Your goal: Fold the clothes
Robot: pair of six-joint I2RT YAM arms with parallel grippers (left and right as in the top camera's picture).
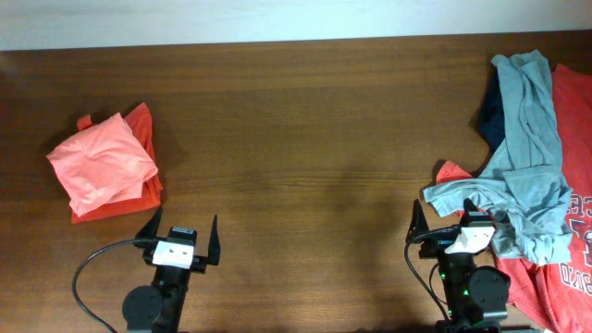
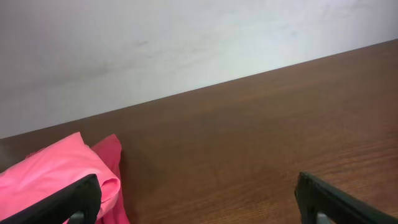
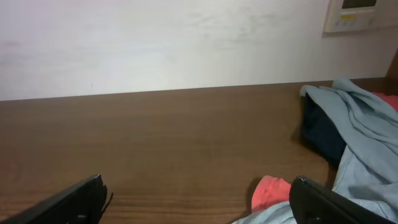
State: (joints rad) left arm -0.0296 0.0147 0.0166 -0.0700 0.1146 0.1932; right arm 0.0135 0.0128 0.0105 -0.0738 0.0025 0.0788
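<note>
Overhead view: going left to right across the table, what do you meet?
Folded orange clothes → left gripper → right gripper → unfolded clothes pile.

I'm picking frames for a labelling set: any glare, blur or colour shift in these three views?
Overhead: even soft light, a faint sheen on the table, all sharp. Left wrist: the folded orange shirt reads pinker than overhead, and the near fingers are dark and soft-edged. Right wrist: the wall is bright yet shows marks, and the grey shirt stays crisp.
</note>
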